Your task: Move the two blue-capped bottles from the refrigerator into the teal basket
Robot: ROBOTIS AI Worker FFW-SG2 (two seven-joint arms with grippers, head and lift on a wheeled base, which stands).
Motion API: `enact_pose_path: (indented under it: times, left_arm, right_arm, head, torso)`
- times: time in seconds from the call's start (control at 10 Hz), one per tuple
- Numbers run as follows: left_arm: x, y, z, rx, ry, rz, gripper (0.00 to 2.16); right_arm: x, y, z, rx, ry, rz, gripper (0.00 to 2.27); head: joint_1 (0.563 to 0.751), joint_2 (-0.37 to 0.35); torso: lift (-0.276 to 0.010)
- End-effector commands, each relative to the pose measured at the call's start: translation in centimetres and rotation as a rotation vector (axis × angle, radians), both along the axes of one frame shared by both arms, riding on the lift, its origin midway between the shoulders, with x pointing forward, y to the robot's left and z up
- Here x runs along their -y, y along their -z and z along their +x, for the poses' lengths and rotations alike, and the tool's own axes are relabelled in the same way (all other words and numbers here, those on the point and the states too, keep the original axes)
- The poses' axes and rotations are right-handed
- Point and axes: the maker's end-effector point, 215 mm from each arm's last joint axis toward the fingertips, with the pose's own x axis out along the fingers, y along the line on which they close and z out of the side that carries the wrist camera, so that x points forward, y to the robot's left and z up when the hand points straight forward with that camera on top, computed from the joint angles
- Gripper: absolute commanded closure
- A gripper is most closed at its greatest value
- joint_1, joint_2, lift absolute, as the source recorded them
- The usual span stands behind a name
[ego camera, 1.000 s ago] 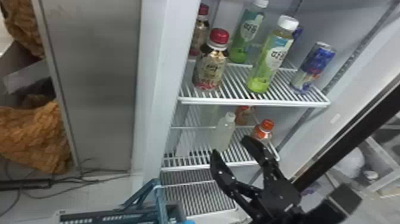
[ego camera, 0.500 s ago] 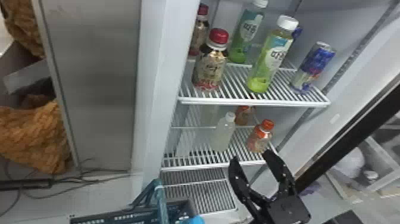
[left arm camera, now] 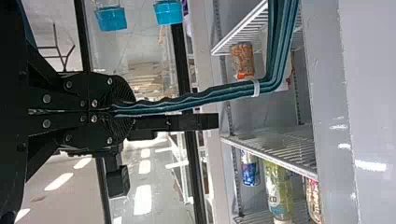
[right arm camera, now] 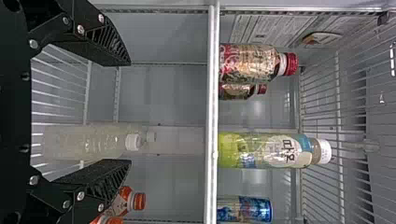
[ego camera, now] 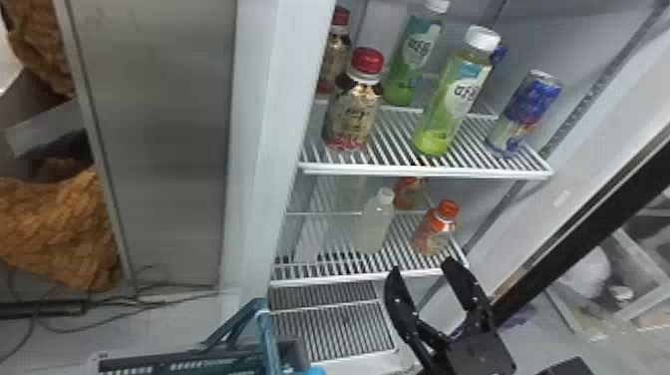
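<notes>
Two jaws of the left gripper [left arm camera: 123, 111] clamp the teal basket [ego camera: 270, 341]; the right gripper's [ego camera: 422, 266] stand apart.

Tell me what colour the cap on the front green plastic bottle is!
The cap is white; the head view shows it best.

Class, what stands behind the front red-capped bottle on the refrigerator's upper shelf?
Behind the front bottle stands a second red-capped bottle, its cap in sight. The front one covers part of its body; anything fully hidden there cannot be told.
</notes>
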Motion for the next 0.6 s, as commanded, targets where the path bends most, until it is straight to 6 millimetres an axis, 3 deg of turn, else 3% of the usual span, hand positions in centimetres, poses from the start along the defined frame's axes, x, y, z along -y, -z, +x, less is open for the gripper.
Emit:
enact_pose_path:
  times: [0.0, 0.5]
  left_arm:
    - [-0.04, -0.02, -0.01, -0.002, -0.002, -0.002, 1.16]
    - [0.07, -0.04, -0.18, -0.004, 0.001, -0.005, 1.16]
  right_arm:
    - [0.05, -0.09, -0.04, 0.005, 0.002, 0.003, 0.3]
    - [0.4, -0.4, -0.15, 0.021, 0.014, 0.014, 0.3]
  head:
    - [0.695, -0.35]
    - [0.695, -0.35]
  torso:
    - [-0.164]
    - [-0.164]
